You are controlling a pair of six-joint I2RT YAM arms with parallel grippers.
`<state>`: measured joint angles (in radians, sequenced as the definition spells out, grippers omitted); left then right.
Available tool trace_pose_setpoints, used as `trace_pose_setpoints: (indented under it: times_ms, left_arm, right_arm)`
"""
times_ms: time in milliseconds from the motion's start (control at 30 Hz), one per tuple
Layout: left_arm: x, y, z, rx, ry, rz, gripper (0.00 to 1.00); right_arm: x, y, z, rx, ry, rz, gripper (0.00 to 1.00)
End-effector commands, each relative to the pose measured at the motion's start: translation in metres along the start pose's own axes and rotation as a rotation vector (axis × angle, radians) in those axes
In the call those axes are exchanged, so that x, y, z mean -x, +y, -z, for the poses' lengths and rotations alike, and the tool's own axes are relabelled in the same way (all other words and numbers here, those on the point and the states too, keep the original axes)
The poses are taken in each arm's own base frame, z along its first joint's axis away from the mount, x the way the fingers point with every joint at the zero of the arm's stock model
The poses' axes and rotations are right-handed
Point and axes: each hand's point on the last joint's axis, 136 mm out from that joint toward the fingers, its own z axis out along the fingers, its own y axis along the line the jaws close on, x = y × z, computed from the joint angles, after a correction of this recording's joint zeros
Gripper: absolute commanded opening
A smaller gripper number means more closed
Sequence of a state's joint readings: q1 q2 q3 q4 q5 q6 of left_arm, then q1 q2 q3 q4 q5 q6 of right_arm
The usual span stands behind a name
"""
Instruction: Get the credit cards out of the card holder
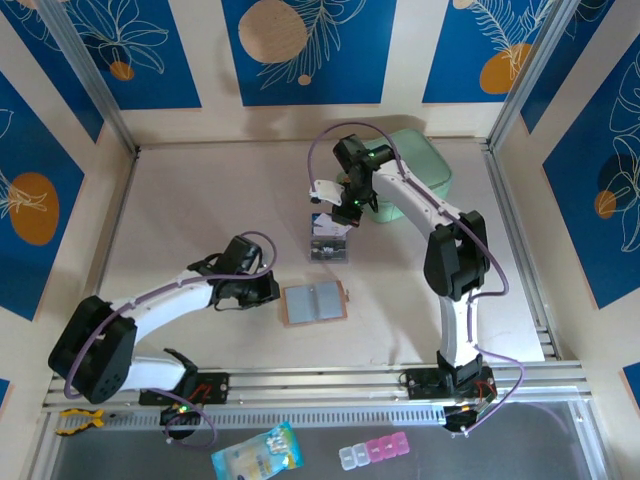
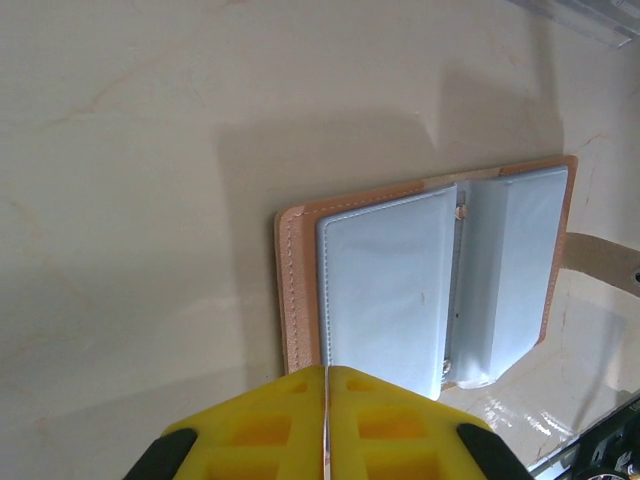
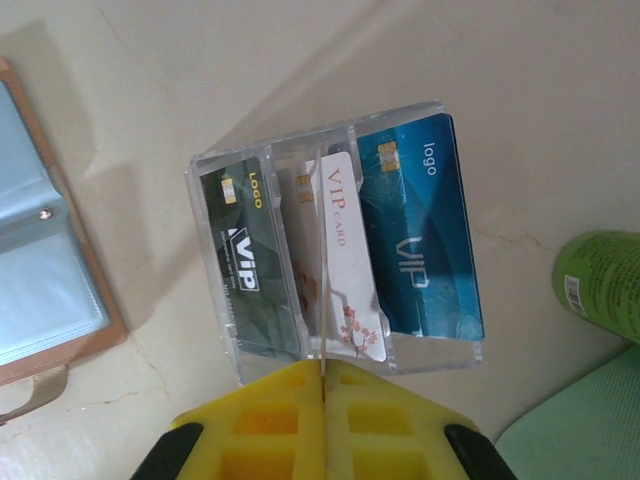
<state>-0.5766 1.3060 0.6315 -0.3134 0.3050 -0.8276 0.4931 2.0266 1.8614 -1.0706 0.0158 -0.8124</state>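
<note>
Findings:

- **Card holder:** The card holder (image 1: 315,303) lies spread open and flat on the table (image 1: 180,220), pale-blue pockets up, between the two arms. No card edge shows in the pockets. Whether any card sits deeper inside cannot be told.
- **Credit cards:** The credit cards (image 3: 420,240) (one dark green, one white, one blue) stand in a clear stand (image 3: 215,180), a little beyond the holder.
- **Left gripper:** The left gripper (image 2: 325,400) hangs at the holder's near leather edge, jaws slightly apart with nothing between them.
- **Right gripper:** The right gripper (image 3: 323,385) sits over the stand at the white card's end, jaws closed. Whether a card edge is nipped between them cannot be told.

Handling assessment:

- **Cards:** They are judged thin, stiff, light and slick. The best hold is a pinch across a projecting short edge, followed by a straight draw.
- **Holder:** It is soft and light, and likely to slide or fold if dragged. It should be pinned at its leather margin.
</note>
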Motion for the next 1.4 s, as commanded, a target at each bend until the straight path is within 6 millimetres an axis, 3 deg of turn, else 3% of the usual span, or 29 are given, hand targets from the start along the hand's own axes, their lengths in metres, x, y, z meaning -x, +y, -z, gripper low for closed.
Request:
trace_pose_setpoints:
  times_ms: [0,233,367,733,833,933,1000,1033,1067,1133,1167,1367]
  left_arm:
    - [-0.002,0.009,0.003,0.02,0.001,0.003,0.1]
    - [-0.002,0.012,0.005,0.02,-0.003,0.012,0.1]
    - [-0.001,0.012,0.006,0.019,-0.002,0.015,0.1]
    - [0.008,0.016,0.015,0.045,-0.042,0.003,0.14]
    - [0.015,0.021,0.021,0.081,-0.069,-0.013,0.24]
    - [0.026,0.026,0.029,0.134,-0.107,-0.051,0.47]
    - [0.034,0.032,0.035,0.187,-0.141,-0.081,0.67]
    - [0.038,0.036,0.038,0.216,-0.155,-0.093,0.88]
    - [0.042,0.04,0.042,0.253,-0.171,-0.108,1.0]
    - [0.05,0.048,0.048,0.314,-0.199,-0.128,1.0]
    - [0.054,0.053,0.052,0.349,-0.215,-0.139,1.0]
    - [0.084,0.091,0.083,0.625,-0.332,-0.218,1.0]
  right_arm:
    - [-0.002,-0.001,-0.004,0.032,0.001,0.036,0.02]
    - [-0.009,0.001,-0.022,0.084,0.009,0.027,0.03]
    - [-0.011,0.0,-0.026,0.083,0.01,0.016,0.14]
    - [-0.009,-0.012,0.0,-0.001,-0.073,-0.061,0.2]
    - [-0.011,-0.012,0.009,-0.029,-0.12,-0.117,0.3]
    - [-0.018,-0.011,0.017,-0.066,-0.161,-0.179,0.44]
    - [-0.024,-0.008,0.021,-0.087,-0.191,-0.225,0.65]
    - [-0.027,-0.007,0.023,-0.097,-0.206,-0.242,0.74]
    - [-0.031,-0.006,0.024,-0.108,-0.217,-0.265,0.79]
    - [-0.041,-0.005,0.026,-0.136,-0.235,-0.317,0.86]
    - [-0.046,-0.004,0.027,-0.149,-0.245,-0.345,1.0]
    - [-0.092,-0.015,0.032,-0.289,-0.293,-0.596,0.99]
